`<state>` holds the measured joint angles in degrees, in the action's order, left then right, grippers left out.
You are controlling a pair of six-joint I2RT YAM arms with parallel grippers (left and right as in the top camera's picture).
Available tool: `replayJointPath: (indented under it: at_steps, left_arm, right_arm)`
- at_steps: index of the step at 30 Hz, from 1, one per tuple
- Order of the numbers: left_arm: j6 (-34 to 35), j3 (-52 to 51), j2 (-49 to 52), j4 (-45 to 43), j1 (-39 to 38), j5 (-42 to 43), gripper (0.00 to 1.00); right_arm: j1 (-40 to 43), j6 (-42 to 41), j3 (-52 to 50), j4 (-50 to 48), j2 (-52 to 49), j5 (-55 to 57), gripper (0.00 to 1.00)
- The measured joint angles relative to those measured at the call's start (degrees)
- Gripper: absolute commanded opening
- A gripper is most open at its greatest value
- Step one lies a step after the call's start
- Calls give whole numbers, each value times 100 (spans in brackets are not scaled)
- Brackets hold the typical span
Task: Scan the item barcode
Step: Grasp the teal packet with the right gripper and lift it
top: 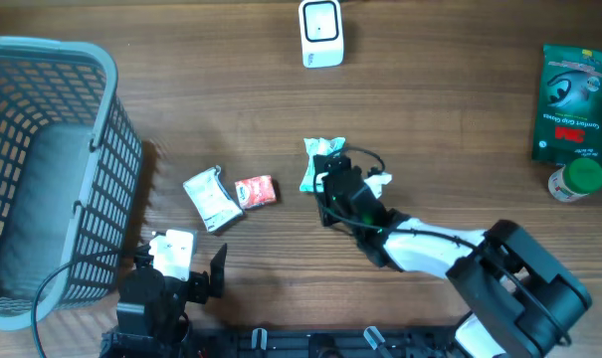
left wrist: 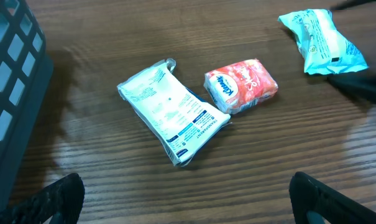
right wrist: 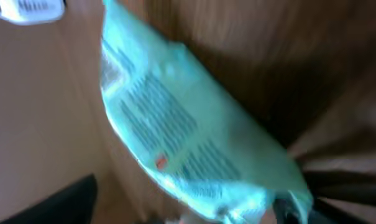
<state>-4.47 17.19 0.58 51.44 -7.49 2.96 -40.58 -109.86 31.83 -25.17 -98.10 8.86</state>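
A crumpled teal packet (top: pixel 318 154) lies on the wooden table at the centre; it also shows in the left wrist view as the teal packet (left wrist: pixel 321 40). My right gripper (top: pixel 325 181) reaches over it from the lower right. In the right wrist view, blurred, the teal packet (right wrist: pixel 181 124) fills the space between the fingers of my right gripper (right wrist: pixel 188 208). The jaws stand open around it, with a gap on the left side. The white scanner (top: pixel 321 32) stands at the far edge. My left gripper (top: pixel 179 261) (left wrist: pixel 188 199) hangs open and empty near the front.
A white packet (top: pixel 211 197) (left wrist: pixel 172 112) and a red tissue pack (top: pixel 256 191) (left wrist: pixel 242 84) lie left of centre. A grey basket (top: pixel 42 169) fills the left side. At the far right are a green pouch (top: pixel 571 88) and a green-capped bottle (top: pixel 577 181).
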Motion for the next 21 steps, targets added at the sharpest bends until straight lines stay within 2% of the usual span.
replayJointPath:
  at_steps: [2, 4, 8, 11, 14, 17, 18, 19, 20, 21]
  left_arm:
    - [-2, 0, 0, 2, 0, 0, 100]
    - [-2, 0, 0, 0, 0, 0, 100]
    - [-2, 0, 0, 0, 0, 0, 100]
    - [-2, 0, 0, 2, 0, 0, 100]
    - [-2, 0, 0, 2, 0, 0, 100]
    - [-2, 0, 0, -2, 0, -2, 100]
    - [-2, 0, -2, 4, 0, 0, 100]
    - [0, 0, 4, 4, 0, 0, 100]
    - [-2, 0, 4, 4, 0, 0, 100]
    - [-2, 0, 4, -4, 0, -2, 100]
  right_arm:
    - [319, 74, -2, 96, -94, -33, 27]
    - [651, 472, -63, 33, -175, -46, 5]
    - [1086, 2227, -258, -586, -358, -533, 5]
    - [1169, 3436, -345, -662, -240, -1025, 5]
    - [1147, 4312, -514, -240, 297, -1493, 4]
    - [1121, 5108, -632, 1040, 1797, -1698, 6]
    - [1117, 5348, -605, 1539, 2398, -1561, 43]
    - [1113, 5460, -579, 1919, 2695, -1425, 69]
    - [1113, 5536, -581, 2181, 2922, -1338, 89]
    - [1113, 5604, -584, 2361, 3053, -1259, 95]
